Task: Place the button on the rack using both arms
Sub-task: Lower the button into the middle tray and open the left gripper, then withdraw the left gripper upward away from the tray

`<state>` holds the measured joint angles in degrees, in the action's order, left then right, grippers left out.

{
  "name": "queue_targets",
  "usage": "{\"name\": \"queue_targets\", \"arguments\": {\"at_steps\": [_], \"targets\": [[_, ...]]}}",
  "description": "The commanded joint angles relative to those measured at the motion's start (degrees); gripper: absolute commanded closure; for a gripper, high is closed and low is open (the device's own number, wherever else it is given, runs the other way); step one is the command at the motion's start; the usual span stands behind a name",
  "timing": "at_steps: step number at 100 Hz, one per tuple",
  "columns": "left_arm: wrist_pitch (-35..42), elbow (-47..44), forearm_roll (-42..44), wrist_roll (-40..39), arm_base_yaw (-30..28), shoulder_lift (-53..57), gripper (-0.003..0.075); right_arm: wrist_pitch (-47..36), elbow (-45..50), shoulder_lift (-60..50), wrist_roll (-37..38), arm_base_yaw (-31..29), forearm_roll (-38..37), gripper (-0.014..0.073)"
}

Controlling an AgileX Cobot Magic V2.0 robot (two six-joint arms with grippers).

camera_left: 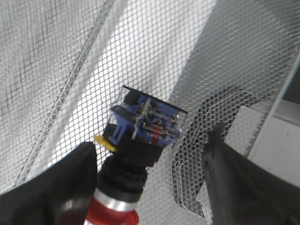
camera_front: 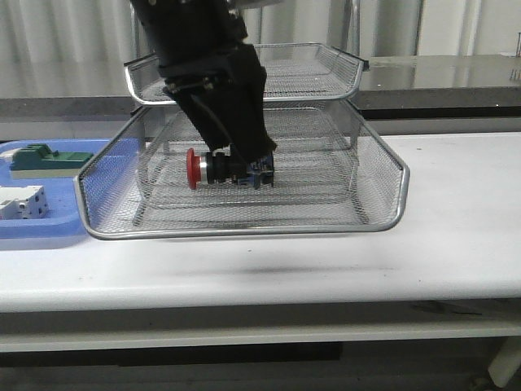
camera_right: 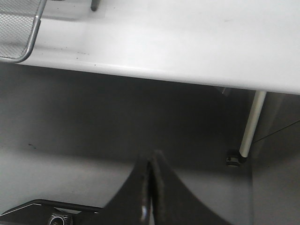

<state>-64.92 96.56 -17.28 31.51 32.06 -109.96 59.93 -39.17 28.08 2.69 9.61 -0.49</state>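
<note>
Button (camera_front: 221,167) sits between left fingers (camera_left: 51,187), inside rack (camera_front: 383,163).

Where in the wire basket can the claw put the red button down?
The pulled-out tray of the rack is bare mesh right of the button, out to its right wall, and along its front rim. It holds only the button where the left claw hangs. The blue tray already holds blocks.

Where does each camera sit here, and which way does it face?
Front: faces forward over the white table; shows the left gripper in the silver wire-mesh rack.
Left wrist: looks down into mesh at the red-headed push-button with blue rear block between its black fingers.
Right wrist: looks down past the table edge; its closed fingers show.
Shared: front and left wrist both show the button.
</note>
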Motion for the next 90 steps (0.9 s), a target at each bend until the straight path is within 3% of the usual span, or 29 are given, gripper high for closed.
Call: {"name": "queue_targets", "arguments": {"at_steps": [1,34,58,73,90], "targets": [[-0.2,2.1,-1.9,-1.1,0.3,5.5,0.0258,-3.0,-1.9,0.2,-0.1,-0.1,-0.7,0.0660],[-5.0,1.8,4.1,-4.7,-0.3,12.1,0.0258,-3.0,-1.9,0.2,-0.1,-0.1,-0.7,0.0660],[-5.3,-1.4,4.8,-6.1,-6.8,17.7,0.0258,-3.0,-1.9,0.2,-0.1,-0.1,-0.7,0.0660],[-2.3,-7.2,4.8,-7.3,-12.5,23.1,0.0258,-3.0,-1.9,0.2,-0.1,-0.1,-0.7,0.0660],[6.6,-17.0,2.7,-7.5,-18.9,31.3,0.0258,-3.0,-1.9,0.2,-0.1,-0.1,-0.7,0.0660]]}}
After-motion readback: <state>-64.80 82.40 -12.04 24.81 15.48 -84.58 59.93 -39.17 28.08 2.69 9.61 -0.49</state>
